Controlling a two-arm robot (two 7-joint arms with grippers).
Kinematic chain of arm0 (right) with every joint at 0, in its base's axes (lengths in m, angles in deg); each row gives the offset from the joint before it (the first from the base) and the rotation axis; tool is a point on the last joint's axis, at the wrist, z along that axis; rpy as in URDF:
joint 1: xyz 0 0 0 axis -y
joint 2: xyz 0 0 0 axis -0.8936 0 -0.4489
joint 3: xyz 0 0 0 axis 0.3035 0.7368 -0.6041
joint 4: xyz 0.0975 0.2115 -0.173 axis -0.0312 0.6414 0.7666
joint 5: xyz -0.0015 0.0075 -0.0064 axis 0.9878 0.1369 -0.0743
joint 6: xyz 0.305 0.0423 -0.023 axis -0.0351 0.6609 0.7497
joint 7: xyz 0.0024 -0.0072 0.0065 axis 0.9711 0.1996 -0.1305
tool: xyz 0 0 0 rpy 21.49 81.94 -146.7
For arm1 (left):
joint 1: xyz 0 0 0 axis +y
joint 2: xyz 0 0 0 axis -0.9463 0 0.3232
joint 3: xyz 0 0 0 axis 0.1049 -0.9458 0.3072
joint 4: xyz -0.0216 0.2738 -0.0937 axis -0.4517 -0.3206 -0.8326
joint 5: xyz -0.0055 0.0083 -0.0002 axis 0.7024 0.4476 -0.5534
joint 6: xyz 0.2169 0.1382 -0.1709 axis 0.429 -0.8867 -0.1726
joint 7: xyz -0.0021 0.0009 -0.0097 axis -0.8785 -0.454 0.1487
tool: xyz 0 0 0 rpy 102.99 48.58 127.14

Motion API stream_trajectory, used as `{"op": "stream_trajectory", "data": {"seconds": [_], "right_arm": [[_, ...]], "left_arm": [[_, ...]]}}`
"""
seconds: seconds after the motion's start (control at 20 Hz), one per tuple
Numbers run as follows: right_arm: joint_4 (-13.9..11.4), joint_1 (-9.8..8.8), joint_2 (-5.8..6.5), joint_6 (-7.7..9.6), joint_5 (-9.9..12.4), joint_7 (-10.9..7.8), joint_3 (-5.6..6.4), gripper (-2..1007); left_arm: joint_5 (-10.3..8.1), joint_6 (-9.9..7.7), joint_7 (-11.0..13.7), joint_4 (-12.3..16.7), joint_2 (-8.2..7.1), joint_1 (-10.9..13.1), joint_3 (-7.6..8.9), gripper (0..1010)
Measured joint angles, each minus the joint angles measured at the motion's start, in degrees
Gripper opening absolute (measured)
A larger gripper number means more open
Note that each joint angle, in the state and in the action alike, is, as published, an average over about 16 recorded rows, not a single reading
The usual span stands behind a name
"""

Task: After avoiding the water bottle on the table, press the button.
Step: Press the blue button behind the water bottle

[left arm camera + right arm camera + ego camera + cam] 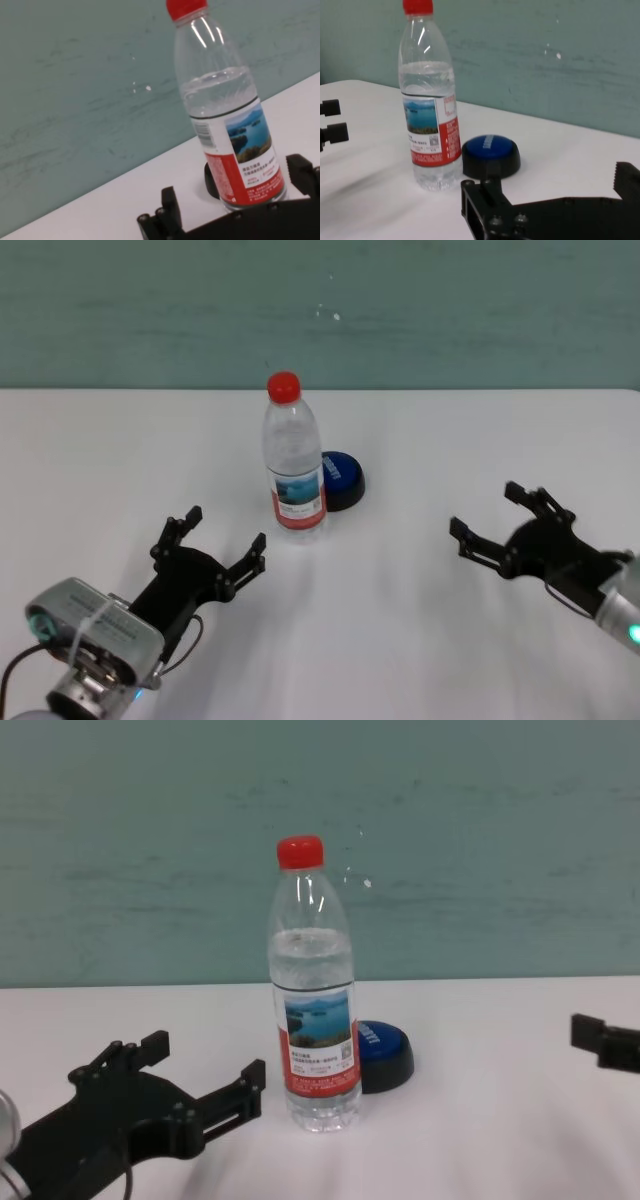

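The water bottle [293, 458] stands upright in the middle of the white table [420, 640], clear with a red cap and a lake label. The blue button [340, 479] on its black base sits just behind and right of the bottle, partly hidden by it. My left gripper [224, 536] is open and empty, near the bottle's left front. My right gripper [498, 512] is open and empty, well to the right of the button. The bottle [230, 115] fills the left wrist view, the button's base [210, 178] peeking out behind it. The right wrist view shows bottle [428, 100] and button [491, 155] side by side.
A teal wall [320, 310] rises behind the table's far edge. White tabletop stretches between the two grippers and to the right of the button [383, 1054].
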Motion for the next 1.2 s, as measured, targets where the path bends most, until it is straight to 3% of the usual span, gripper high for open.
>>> {"op": "stream_trajectory", "data": {"seconds": [0.55,1.2], "right_arm": [[6.59,11.09,-1.91,1.68,-3.09,-2.20,-4.63,1004],[13.57,18.19,-4.56,1.83,-4.57,-2.56,-6.56,1004]], "left_arm": [[0.00,0.00,0.00,0.00,0.00,0.00,0.00,1000],[0.00,0.00,0.00,0.01,0.00,0.00,0.00,1000]]}}
